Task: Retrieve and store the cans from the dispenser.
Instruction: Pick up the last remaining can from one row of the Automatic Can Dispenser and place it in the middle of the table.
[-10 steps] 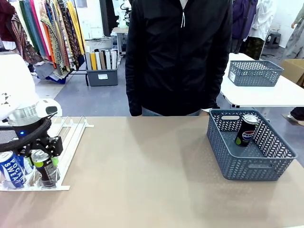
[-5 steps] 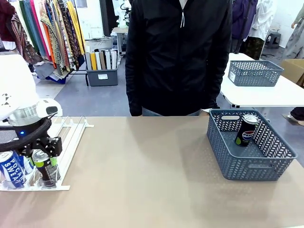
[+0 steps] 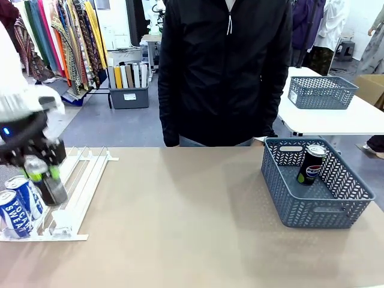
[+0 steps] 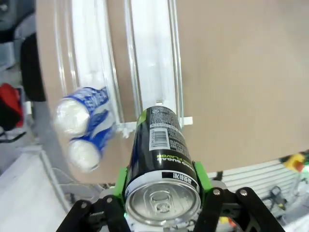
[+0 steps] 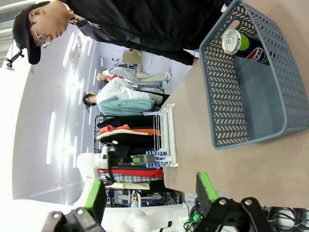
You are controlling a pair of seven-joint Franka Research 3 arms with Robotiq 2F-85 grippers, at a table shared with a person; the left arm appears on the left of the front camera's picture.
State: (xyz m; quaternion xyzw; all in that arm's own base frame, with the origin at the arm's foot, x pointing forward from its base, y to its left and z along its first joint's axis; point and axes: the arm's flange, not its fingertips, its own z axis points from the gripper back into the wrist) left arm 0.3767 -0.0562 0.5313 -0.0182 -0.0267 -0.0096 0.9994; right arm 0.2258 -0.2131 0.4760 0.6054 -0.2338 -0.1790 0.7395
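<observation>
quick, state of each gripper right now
Left gripper: shut on the black can.
Right gripper: open, holding nothing.

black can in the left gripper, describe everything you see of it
The black can is slim metal with a silver pull-tab top, green and blue markings, a barcode and white print. The left gripper is shut on it, green pads on both sides near its top. It hangs tilted above the dispenser's low end.

Front cam: robot side, faces across bench (image 3: 192, 216) at person (image 3: 222, 72). Left wrist: close above dispenser (image 4: 153, 58), shared with front. Right wrist: rolled, sees basket (image 5: 218, 89).
</observation>
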